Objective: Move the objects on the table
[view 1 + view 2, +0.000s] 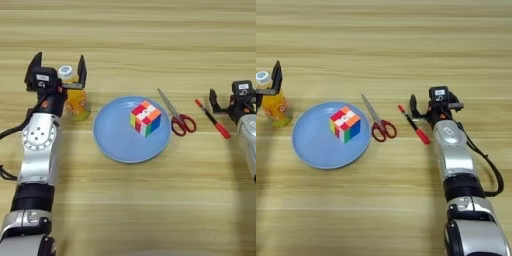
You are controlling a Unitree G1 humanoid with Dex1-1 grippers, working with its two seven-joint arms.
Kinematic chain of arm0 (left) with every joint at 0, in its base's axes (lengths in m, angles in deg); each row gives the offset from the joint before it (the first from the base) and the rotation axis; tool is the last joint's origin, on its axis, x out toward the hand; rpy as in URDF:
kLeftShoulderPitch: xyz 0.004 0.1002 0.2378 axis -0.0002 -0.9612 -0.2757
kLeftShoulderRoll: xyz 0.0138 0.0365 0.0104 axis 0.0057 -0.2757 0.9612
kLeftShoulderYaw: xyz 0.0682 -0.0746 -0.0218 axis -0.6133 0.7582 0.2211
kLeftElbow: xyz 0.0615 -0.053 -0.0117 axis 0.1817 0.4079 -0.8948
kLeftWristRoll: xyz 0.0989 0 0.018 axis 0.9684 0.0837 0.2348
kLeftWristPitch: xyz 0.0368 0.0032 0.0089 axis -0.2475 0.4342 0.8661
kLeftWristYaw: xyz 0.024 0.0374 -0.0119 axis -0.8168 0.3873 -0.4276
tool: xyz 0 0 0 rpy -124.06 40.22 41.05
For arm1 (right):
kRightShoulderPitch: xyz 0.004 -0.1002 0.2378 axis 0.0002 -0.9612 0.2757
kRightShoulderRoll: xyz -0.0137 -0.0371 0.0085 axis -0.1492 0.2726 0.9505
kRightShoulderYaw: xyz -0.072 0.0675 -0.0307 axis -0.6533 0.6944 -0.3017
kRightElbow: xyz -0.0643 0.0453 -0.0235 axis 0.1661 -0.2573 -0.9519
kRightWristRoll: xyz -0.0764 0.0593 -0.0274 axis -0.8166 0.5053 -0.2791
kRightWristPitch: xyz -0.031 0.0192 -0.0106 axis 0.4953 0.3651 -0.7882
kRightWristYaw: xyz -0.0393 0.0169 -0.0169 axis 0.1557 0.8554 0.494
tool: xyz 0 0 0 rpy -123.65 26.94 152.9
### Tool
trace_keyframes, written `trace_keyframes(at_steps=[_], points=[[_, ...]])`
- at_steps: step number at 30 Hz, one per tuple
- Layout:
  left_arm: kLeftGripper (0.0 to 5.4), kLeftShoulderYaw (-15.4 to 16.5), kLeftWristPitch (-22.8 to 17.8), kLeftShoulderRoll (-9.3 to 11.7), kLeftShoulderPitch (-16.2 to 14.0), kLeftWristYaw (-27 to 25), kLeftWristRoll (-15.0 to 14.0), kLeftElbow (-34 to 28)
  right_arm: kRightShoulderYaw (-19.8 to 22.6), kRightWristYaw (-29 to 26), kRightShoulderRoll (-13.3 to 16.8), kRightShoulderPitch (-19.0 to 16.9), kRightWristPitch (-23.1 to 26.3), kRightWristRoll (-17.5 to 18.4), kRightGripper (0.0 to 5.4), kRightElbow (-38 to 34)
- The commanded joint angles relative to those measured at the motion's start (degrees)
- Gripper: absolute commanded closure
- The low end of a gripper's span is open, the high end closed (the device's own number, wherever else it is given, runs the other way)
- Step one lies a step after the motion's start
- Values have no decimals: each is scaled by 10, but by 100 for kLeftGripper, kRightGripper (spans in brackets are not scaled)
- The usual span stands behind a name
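A: What is taking up most of the view?

B: The wooden table [150,210] is filling it, plank grain running side to side. Next in size, the blue plate [112,142] is sitting near the middle, and the multicoloured puzzle cube [145,118] is resting on it, right of the plate's centre.

A: Where are the arms sitting?

B: The left tool [56,70] is hovering at the orange-drink bottle [77,104], which is standing just left of the plate. Its two black fingers are standing spread apart, one on each side of the bottle's white cap [65,72], not pressing it. The right tool [421,107] is resting low on the table at the right, just beside the pen. Its fingers are standing wide open.

A: And the smaller things?

B: The red-handled scissors [176,116] are lying just right of the plate, blades pointing up and left, handles toward the robot. The thin red pen [212,118] is lying slantwise between the scissors and the right tool, apart from the scissors.
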Motion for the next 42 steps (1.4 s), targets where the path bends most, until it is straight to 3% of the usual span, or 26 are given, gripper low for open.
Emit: trace_keyframes(at_steps=[1, 10, 20, 37, 42], points=[[0, -7, -26, 8, -3, 2, 17, 14, -1, -4, -3, 11, -4, 4, 2, 3], [0, 0, -91, 3, 0, 10, 13, 45, -3, -7, -6, 10, -4, 6, 2, 1], [0, -7, -106, -4, -4, -4, 15, 46, -4, -8, -9, 9, -4, 6, 2, -2], [177, 0, -82, -5, -6, -27, -2, 38, -8, -8, -12, 9, -5, 3, 0, 0], [190, 2, -76, -5, -7, -32, -7, 34, -9, -7, -13, 9, -5, 2, 0, 0]])
